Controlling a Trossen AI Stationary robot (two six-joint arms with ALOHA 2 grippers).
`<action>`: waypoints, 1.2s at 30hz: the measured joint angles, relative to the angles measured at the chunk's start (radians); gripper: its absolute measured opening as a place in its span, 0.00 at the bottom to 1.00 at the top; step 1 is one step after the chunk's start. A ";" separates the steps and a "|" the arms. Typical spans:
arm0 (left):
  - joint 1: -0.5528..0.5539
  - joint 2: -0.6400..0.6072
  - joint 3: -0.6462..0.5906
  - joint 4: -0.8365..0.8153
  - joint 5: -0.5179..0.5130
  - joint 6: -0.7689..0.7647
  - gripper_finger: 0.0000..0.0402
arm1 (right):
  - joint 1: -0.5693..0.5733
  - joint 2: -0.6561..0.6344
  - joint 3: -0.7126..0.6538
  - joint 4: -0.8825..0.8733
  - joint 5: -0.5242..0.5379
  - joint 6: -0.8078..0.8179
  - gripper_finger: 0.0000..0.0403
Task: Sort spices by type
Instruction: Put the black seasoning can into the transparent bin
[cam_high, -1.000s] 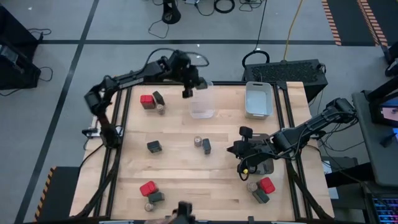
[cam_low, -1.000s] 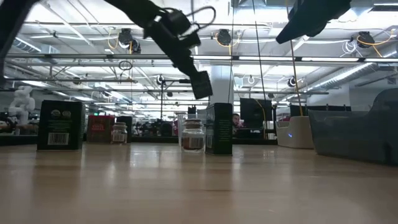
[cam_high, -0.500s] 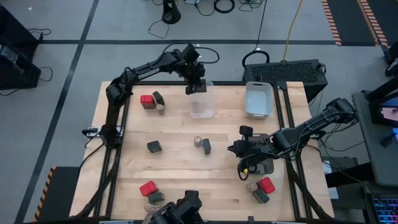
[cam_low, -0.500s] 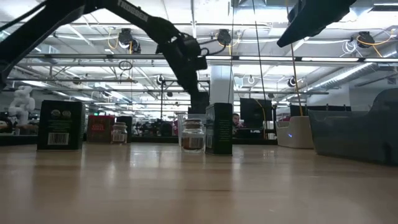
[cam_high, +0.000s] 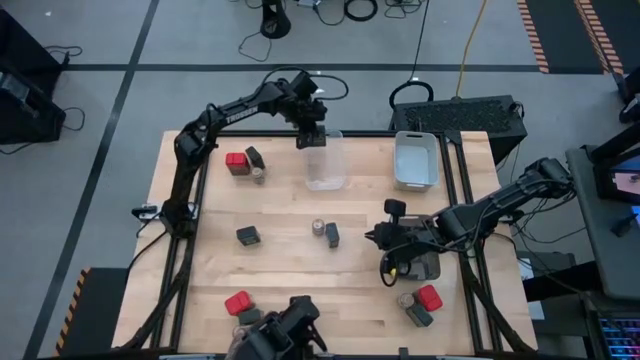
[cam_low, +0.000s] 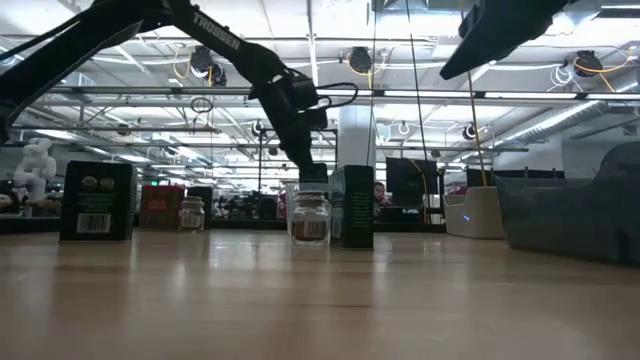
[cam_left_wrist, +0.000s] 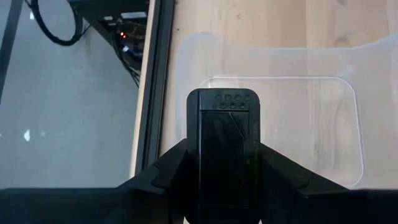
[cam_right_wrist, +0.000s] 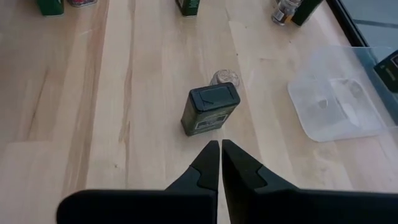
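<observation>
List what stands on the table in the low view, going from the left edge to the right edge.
Large dark tin → red tin → small jar → glass jar → dark tin → white bin → dark grey bin.

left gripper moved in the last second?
Yes. The left gripper, holding a dark tin, went from beside the clear bin to over its far rim.
</observation>
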 joint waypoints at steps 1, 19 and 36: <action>0.002 0.000 0.000 0.000 0.001 -0.010 0.36 | -0.003 0.000 0.000 0.000 0.000 -0.003 0.00; 0.011 0.000 -0.071 0.024 -0.014 -0.015 0.37 | -0.022 0.000 0.000 0.006 -0.001 -0.014 0.00; 0.010 0.000 -0.071 0.059 -0.063 -0.066 0.37 | -0.036 0.000 0.000 0.005 -0.001 -0.008 0.00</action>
